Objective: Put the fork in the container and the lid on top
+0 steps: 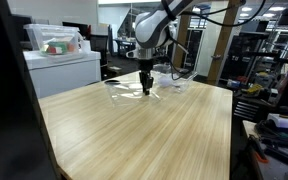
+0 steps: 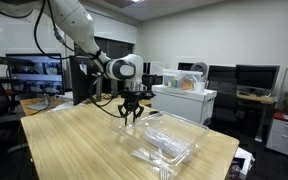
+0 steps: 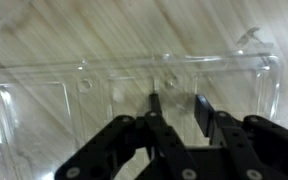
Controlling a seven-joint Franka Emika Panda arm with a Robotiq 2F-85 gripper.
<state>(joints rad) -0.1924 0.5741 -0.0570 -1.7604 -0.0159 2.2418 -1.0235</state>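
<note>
My gripper (image 3: 176, 100) is partly closed, its two black fingers pointing down and most likely holding a clear plastic piece. That piece is flat and thin with small round dimples, and looks like the lid (image 3: 84, 85). It lies on the wooden table right at the fingers. In both exterior views the gripper (image 1: 146, 91) (image 2: 131, 117) hangs low over the far part of the table. The clear container (image 2: 170, 145) sits beside it, and also shows faintly in an exterior view (image 1: 176, 84). I can make out the pale fork, most likely inside the container.
The light wooden table (image 1: 144, 135) is wide, with its edge near the clear plastic (image 2: 219, 150). A white cabinet with a bin (image 1: 59, 45) stands behind. Desks, monitors (image 2: 34, 70) and shelves ring the table.
</note>
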